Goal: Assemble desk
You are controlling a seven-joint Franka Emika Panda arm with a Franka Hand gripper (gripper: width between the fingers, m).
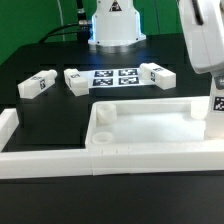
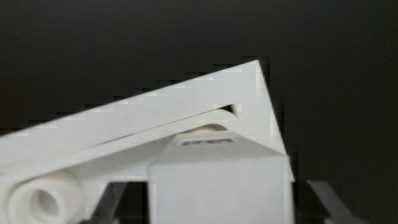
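Desk top (image 1: 140, 128) lies flat at 6 o'clock in the exterior view, rim up, with a round socket (image 1: 103, 114) at its 9 o'clock end. The gripper (image 1: 213, 100) is at 3 o'clock, pinching a tagged leg (image 1: 216, 106) over the top's near right corner; contact with the rim cannot be told. Behind lie a loose leg (image 1: 38, 85) at 10 o'clock, a second leg (image 1: 76, 79) at 11 and a third leg (image 1: 155, 74) at 1, with the marker board (image 1: 115, 77) at 12. In the wrist view, fingers (image 2: 118, 196) flank the tagged leg (image 2: 214, 170).

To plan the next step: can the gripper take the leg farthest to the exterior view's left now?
Probably not yet: the gripper seems shut on another leg; the far leg itself lies uncovered.
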